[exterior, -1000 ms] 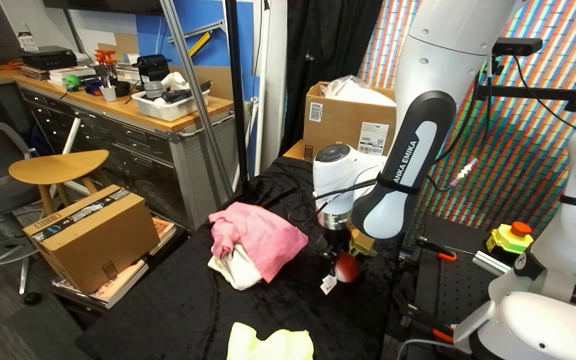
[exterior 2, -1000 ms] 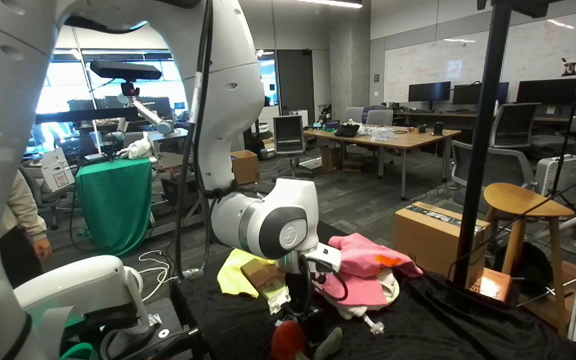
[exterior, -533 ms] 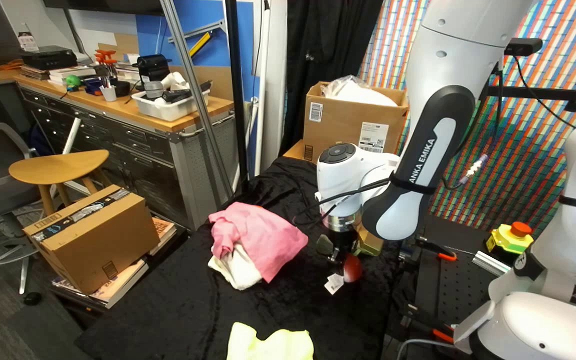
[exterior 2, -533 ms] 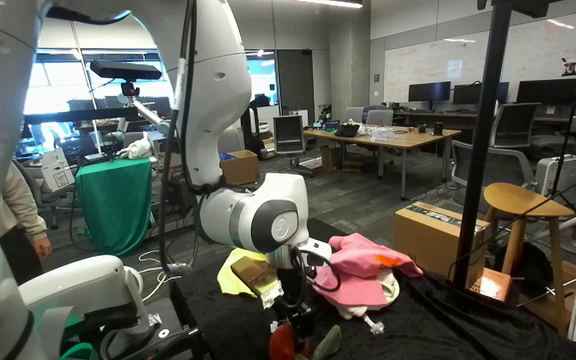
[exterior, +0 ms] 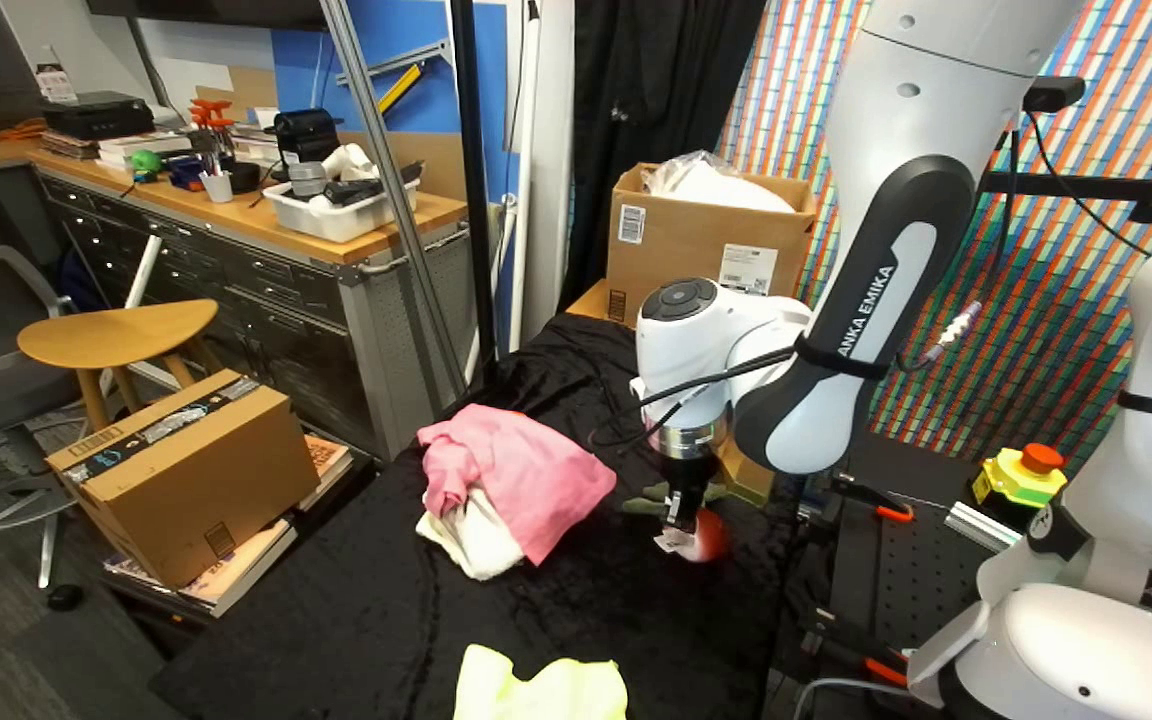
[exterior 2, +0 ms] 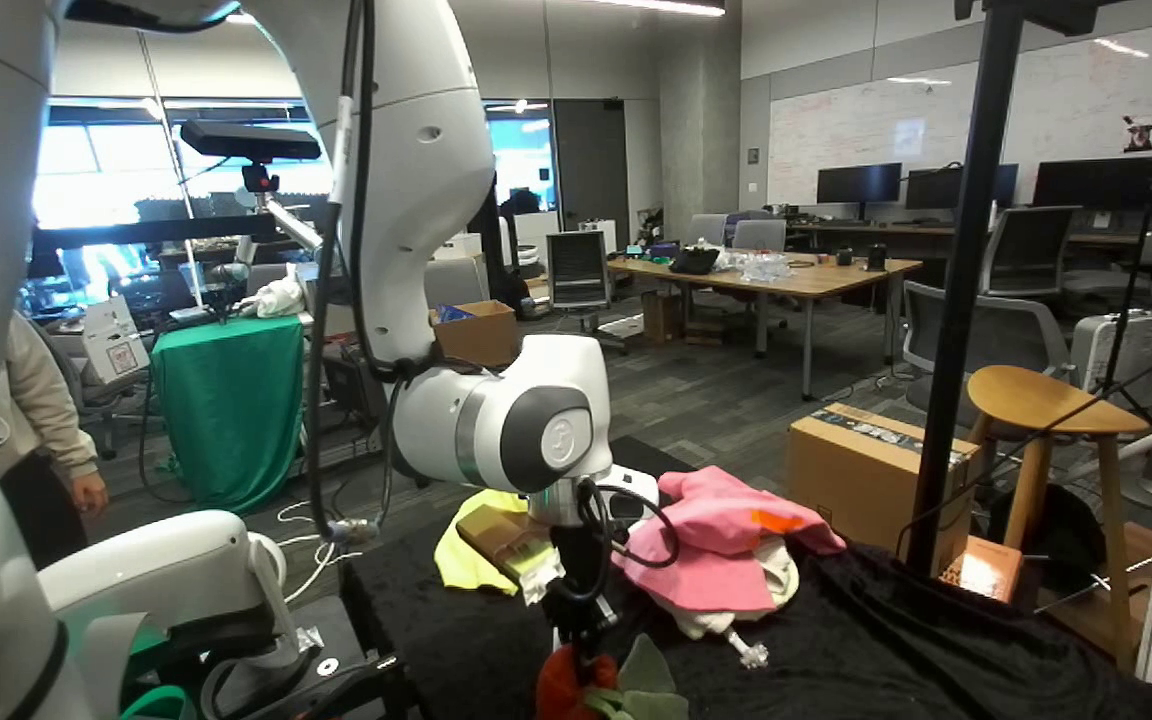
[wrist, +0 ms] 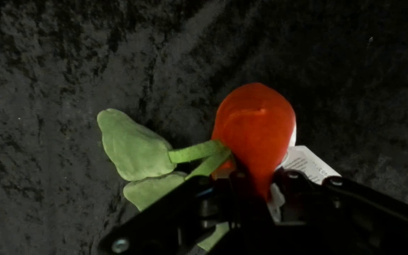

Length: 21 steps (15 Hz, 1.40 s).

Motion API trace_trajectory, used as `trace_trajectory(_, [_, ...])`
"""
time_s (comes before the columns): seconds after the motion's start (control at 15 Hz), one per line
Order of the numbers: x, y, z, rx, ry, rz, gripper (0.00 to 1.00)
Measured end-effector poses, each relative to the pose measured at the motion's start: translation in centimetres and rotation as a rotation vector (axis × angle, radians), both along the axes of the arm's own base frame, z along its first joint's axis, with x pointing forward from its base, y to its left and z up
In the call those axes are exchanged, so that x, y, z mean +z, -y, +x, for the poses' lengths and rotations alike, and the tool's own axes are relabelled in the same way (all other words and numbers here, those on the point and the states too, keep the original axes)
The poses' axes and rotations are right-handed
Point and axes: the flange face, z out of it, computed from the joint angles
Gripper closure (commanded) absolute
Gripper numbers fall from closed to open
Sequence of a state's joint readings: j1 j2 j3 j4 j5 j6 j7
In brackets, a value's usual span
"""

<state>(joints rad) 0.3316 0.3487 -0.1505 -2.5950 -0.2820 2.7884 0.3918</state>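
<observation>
A black-draped worktop [exterior: 356, 620] spreads beneath the plush radish [wrist: 255, 124]. In an exterior view, a taped cardboard box [exterior: 206, 480] stands beyond the worktop's edge, well to the left of the plush radish. Nearer, on the plush radish's left but apart from it, lies a bundle of pink and cream fabric [exterior: 531, 485]. A pale yellow cloth [exterior: 541, 690], cut by the frame, lies in front of the plush radish and to its left. My gripper [wrist: 262, 186] points down over the plush radish, clenched on its red body, which narrows where I pinch it. In the wrist view, green leaves [wrist: 135, 148] splay from the plush radish's left side, and a white printed tag [wrist: 308, 163] juts from its right, just beside my gripper.
</observation>
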Motion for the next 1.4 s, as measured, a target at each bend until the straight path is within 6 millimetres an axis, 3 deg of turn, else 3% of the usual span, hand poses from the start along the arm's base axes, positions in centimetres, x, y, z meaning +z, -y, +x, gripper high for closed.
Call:
trace_trajectory(0.33, [1.6, -1.1, 1.0, -0.005, 0.054, -0.003, 0.91])
trace_trajectory(1.07, [5.9, -6.5, 4.6, -0.04, 0.225, 0.009, 0.91])
trace_trajectory(1.4, [6.7, -8.7, 6.1, -0.08, 0.277, -0.025, 0.91])
